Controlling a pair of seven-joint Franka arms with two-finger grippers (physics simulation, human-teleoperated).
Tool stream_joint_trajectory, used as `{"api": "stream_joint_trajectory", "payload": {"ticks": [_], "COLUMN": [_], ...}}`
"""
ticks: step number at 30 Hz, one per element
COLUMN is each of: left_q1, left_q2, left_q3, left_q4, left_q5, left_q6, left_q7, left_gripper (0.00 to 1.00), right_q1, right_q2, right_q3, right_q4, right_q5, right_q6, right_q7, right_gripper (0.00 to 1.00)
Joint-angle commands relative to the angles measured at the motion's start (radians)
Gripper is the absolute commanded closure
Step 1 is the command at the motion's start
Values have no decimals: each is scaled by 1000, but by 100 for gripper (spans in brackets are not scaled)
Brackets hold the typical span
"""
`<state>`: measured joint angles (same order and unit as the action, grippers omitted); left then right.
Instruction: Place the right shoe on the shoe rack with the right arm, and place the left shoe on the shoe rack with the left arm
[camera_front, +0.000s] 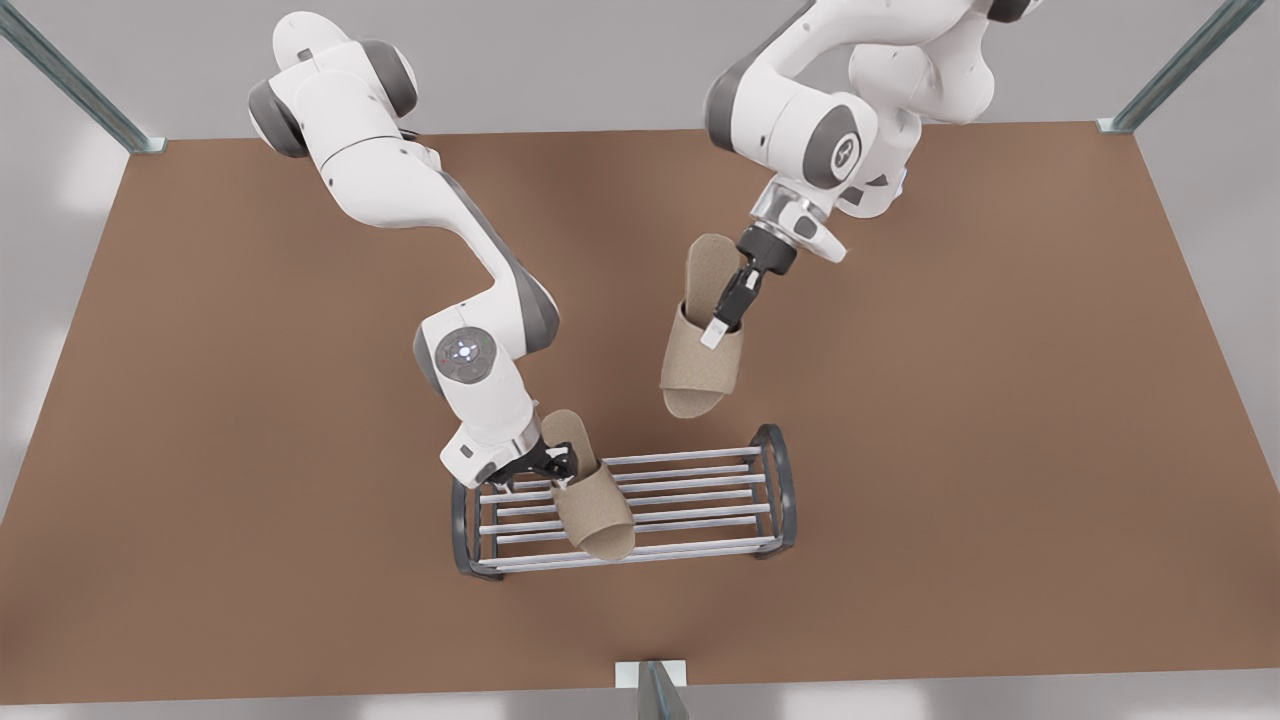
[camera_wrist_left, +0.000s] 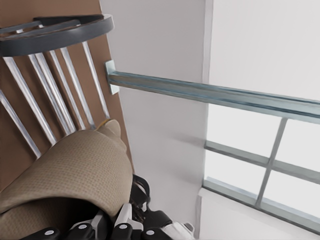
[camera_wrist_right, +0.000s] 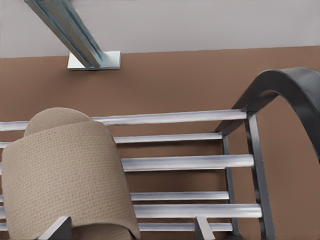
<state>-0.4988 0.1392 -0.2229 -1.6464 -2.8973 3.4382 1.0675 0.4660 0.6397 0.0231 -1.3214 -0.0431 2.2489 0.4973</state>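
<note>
R gripper (camera_front: 540, 468) low at shoe rack (camera_front: 700, 490) left end, fingers spread, beside right shoe (camera_front: 592, 500) lying across bars. L gripper (camera_front: 728, 310) pinches left shoe (camera_front: 700, 360), airborne, toe-down, just beyond the rack's far side. Risks: R fingers snag shoe on pullout; toe catches rack's far bar.

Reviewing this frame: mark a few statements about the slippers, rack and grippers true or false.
1. One slipper lies across the bars of the shoe rack. True.
2. The left gripper has set the second slipper on the rack. False: it holds that slipper in the air over the table, on the arms' side of the rack.
3. The right gripper is clamped shut. False: its fingers stand apart, beside the slipper on the rack.
4. The rack stands upright on the brown table. True.
</note>
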Motion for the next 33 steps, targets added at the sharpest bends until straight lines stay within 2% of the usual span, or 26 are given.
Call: {"api": "stream_joint_trajectory", "payload": {"ticks": [1, 5, 9, 12, 14, 16, 18, 19, 27, 28, 29, 33], "left_q1": [-6, -53, -46, -46, -46, -40, -27, -17, -9, -4, -4, -4], "left_q2": [11, 51, 218, 304, 350, 362, 369, 369, 402, 404, 415, 433], "left_q3": [-3, -9, 0, 16, 17, 19, 19, 39, 43, 43, 43, 43], "left_q4": [17, 28, 195, 270, 315, 333, 333, 333, 330, 329, 327, 327], "left_q5": [-138, -137, -56, -10, 21, 23, 46, 72, 116, 116, 118, 118], "left_q6": [32, 32, 27, 22, 10, 9, -5, -76, -113, -113, -113, -113], "left_q7": [-95, -98, -96, -96, -96, -96, -95, -95, -93, -92, -92, -92], "left_gripper": [79, 79, 79, 79, 79, 79, 79, 79, 77, 40, 20, 16], "right_q1": [-3, -32, -52, 6, -6, -139, -214, -213, -222, -222, -224, -225], "right_q2": [-3, -21, -83, -227, -333, -370, -361, -361, -362, -362, -361, -359], "right_q3": [0, 0, 4, 15, 11, 3, 1, 3, 1, 1, 3, 3], "right_q4": [1, 8, 8, 13, 16, 14, 7, 8, 19, 19, 19, 19], "right_q5": [25, 26, 35, 45, 43, 32, 25, 5, 9, 11, 11, 17], "right_q6": [18, 3, -107, -351, -639, -907, -910, -910, -908, -908, -907, -901], "right_q7": [18, 1, -19, 50, -3, -255, -344, -345, -350, -350, -350, -350], "right_gripper": [0, 0, 0, 0, 0, 0, 0, 0, 0, 0, 0, 0]}}
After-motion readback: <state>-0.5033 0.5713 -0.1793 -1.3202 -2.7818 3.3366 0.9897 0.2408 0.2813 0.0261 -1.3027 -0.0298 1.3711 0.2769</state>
